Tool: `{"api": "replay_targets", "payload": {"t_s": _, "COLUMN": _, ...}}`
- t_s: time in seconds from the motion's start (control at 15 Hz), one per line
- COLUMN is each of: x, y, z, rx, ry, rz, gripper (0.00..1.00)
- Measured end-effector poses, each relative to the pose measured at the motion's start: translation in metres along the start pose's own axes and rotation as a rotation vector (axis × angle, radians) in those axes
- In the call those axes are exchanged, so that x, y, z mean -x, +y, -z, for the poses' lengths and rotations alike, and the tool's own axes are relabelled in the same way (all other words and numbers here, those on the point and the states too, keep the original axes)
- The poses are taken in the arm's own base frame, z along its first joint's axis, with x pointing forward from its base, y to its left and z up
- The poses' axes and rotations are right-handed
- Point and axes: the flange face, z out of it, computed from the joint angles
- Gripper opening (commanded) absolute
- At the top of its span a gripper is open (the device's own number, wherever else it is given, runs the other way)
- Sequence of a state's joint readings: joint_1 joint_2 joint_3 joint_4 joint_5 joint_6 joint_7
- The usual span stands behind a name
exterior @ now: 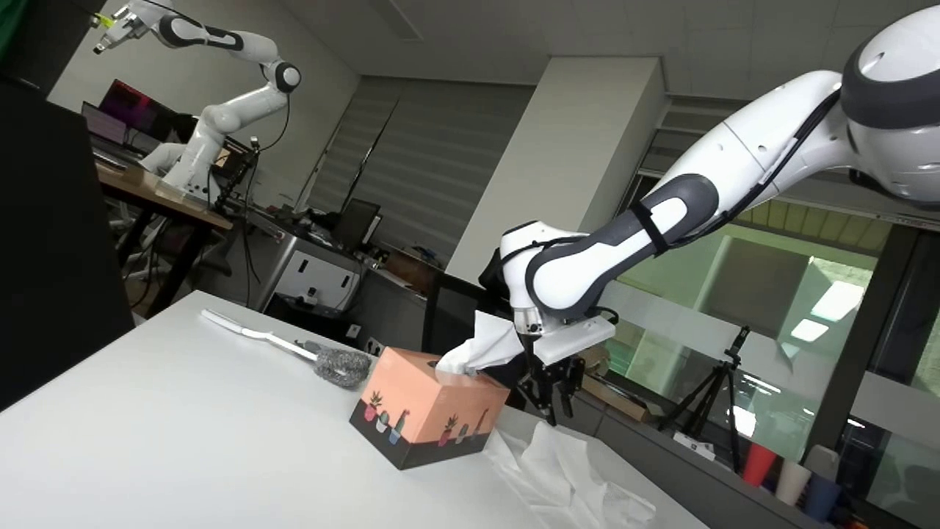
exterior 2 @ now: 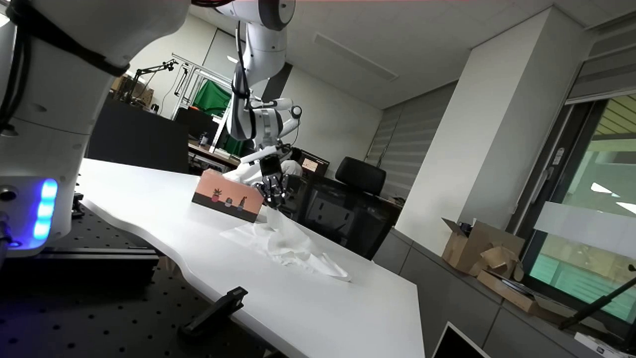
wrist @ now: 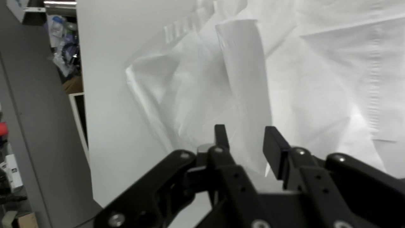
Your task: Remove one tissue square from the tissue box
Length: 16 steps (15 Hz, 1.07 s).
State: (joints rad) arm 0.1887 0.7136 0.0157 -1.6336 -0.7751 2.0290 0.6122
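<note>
1. White table, office chair past its edge; tissue box stands on the table, just beside my claw, probably to keep it in easy reach.
2. Claw's parted partway, gripping nothing I can see; I'd guess that lets the loose tissue below lie free.
3. Another tissue puffs up out of the box, likely so there's something to pinch.
4. Can't tell if that loose tissue's one square or several.
</note>
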Motion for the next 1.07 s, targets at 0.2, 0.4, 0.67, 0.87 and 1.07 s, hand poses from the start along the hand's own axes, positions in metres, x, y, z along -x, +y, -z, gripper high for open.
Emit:
{"api": "replay_targets", "payload": {"t_s": 0.2, "x": -0.008, "y": -0.002, "z": 0.009, "rx": -0.126, "ry": -0.014, "rz": -0.077, "gripper": 0.88}}
{"api": "replay_targets", "payload": {"t_s": 0.4, "x": -0.017, "y": 0.002, "z": 0.017, "rx": -0.267, "ry": -0.018, "rz": -0.169, "gripper": 1.0}}
{"api": "replay_targets", "payload": {"t_s": 0.67, "x": -0.028, "y": 0.025, "z": 0.041, "rx": -0.47, "ry": -0.01, "rz": -0.31, "gripper": 1.0}}
{"api": "replay_targets", "payload": {"t_s": 0.87, "x": -0.03, "y": 0.041, "z": 0.056, "rx": -0.518, "ry": 0.003, "rz": -0.352, "gripper": 1.0}}
{"api": "replay_targets", "payload": {"t_s": 1.07, "x": -0.029, "y": 0.039, "z": 0.054, "rx": -0.52, "ry": 0.001, "rz": -0.352, "gripper": 1.0}}
